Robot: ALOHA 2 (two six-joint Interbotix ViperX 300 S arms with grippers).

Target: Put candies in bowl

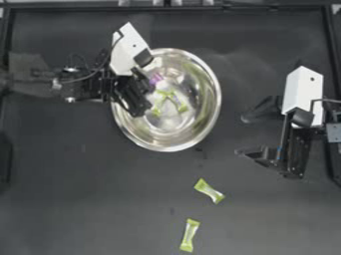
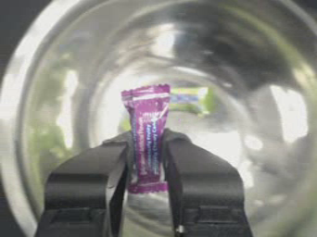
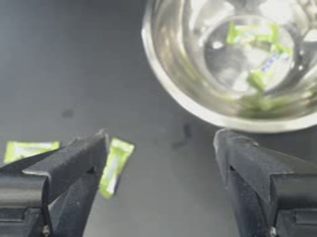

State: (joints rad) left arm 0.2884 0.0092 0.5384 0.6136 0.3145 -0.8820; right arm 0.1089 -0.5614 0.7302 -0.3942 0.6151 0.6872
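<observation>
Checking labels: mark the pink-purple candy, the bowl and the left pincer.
pink-purple candy (image 2: 148,134), left wrist view, mid wrapper.
bowl (image 1: 212,84), top view, right rim.
left pincer (image 2: 147,159), left wrist view, between its tips.

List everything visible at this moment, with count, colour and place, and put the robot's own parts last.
Bowl: one, shiny silver metal, upper middle of the table.
Pink-purple candy: one, clamped upright between the left gripper's jaws, over the inside of the bowl.
Yellow-green candies in the bowl: at least two; reflections make the exact count uncertain.
Yellow-green candies on the table: two, below the bowl, one nearer to it, one farther down near the picture's bottom edge.
Table: one, dark.
Left gripper: reaching in from the left over the bowl's rim, shut on the pink-purple candy.
Right gripper: at the right side, to the right of the bowl, jaws open, holding nothing.
</observation>
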